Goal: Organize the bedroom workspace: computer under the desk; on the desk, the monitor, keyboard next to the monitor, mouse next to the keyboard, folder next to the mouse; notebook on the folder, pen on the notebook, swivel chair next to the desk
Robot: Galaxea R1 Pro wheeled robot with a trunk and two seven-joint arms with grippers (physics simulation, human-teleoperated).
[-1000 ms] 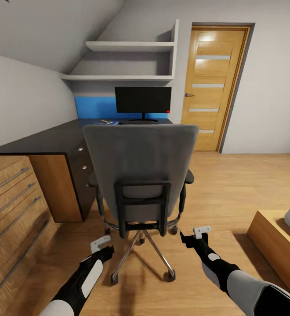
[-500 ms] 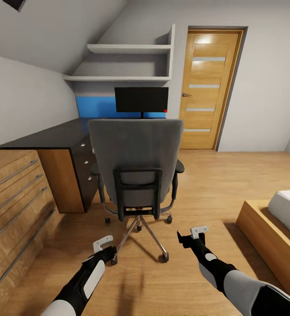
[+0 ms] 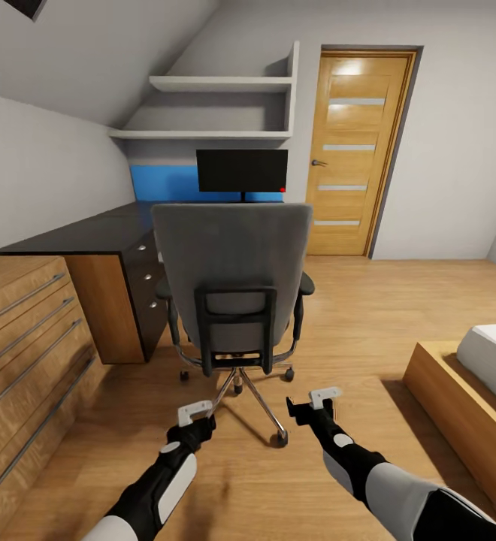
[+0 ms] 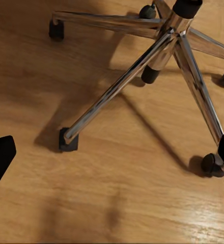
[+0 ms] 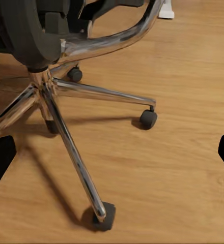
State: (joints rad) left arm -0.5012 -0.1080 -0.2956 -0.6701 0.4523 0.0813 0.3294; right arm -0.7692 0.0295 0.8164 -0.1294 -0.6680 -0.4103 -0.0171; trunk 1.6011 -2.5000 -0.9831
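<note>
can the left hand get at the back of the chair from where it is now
Probably yes. The left hand hangs open and low above the floor, just behind the chair, with nothing between them. The backrest faces the robot, but it sits well higher, so the arm would need to rise and reach forward.

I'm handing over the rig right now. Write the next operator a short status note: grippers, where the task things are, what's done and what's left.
Left gripper: open, empty, low over the wood floor behind the swivel chair.
Right gripper: open, empty, level with the left, beside the chair's chrome base.
Chair faces the desk, its back toward the robot; the seat and the desk stretch in front of the monitor are hidden behind the backrest.
Monitor stands on the desk against the blue panel.
Done: nothing yet; monitor was already on desk.
Left: verify keyboard, mouse, folder, notebook, pen and computer; settle the chair next to the desk.
</note>
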